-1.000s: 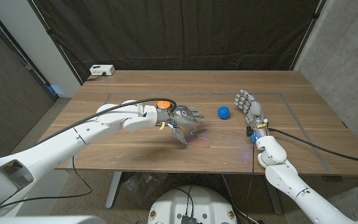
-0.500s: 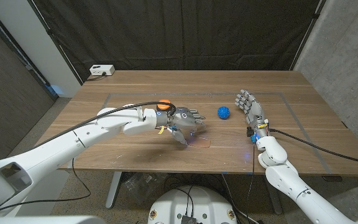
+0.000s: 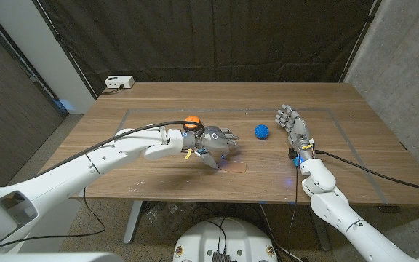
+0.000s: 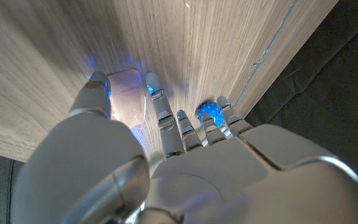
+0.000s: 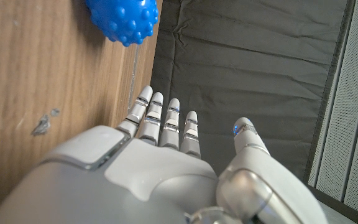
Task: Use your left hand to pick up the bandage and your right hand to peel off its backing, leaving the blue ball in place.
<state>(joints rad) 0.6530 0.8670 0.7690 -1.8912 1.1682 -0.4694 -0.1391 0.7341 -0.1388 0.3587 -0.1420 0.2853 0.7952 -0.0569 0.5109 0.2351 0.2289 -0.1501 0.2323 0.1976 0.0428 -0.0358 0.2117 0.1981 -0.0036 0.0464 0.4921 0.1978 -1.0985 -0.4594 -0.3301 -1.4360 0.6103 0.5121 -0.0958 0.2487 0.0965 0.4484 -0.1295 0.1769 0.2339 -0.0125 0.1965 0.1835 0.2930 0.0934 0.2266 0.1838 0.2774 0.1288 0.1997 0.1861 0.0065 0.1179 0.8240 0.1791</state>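
Spanning most of the head view, the brown wood-grain worktop [image 3: 158, 182] carries a faint rectangular outline marked on its surface. The white left arm [image 3: 108, 156] reaches in from the near left to the worktop's middle. The left hand [image 3: 213, 142], grey metal with an orange object on the worktop behind its wrist, sits low over the small flat tan bandage [image 3: 233, 167], which lies on the wood just near-right of that hand. In the left wrist view the thumb [image 4: 98, 93] and one finger [image 4: 157, 102] stand on either side of the bandage [image 4: 126, 99], fingertips down by its edges; whether they pinch it or merely flank it I cannot tell. Bandage looks flat on the surface.

The right hand [image 3: 293, 127] stands at the right of the worktop, fingers straight and apart, holding nothing; the right wrist view shows its fingers [image 5: 166, 121] extended towards the dark curtain.

The small knobbly blue rubber ball [image 3: 261, 132] rests on the worktop between the two hands, closer to the right one, touching neither.

A white box [image 3: 118, 83] sits at the far left corner.
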